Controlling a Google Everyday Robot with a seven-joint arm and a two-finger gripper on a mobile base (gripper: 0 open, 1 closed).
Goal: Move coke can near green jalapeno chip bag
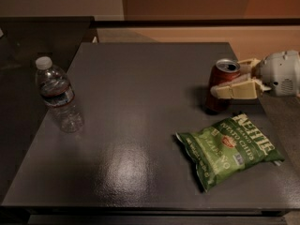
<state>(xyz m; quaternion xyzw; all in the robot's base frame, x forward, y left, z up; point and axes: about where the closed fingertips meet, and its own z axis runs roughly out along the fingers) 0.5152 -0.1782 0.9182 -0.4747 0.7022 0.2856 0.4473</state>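
Note:
The coke can is a dark-red can with a silver top. It stands upright on the dark table near the right edge. My gripper reaches in from the right, with its cream fingers open on either side of the can's upper half. The green jalapeno chip bag lies flat just in front of the can, a short gap away.
A clear water bottle with a white cap stands near the table's left edge. The white gripper body hangs over the table's right edge. A darker counter lies behind and to the left.

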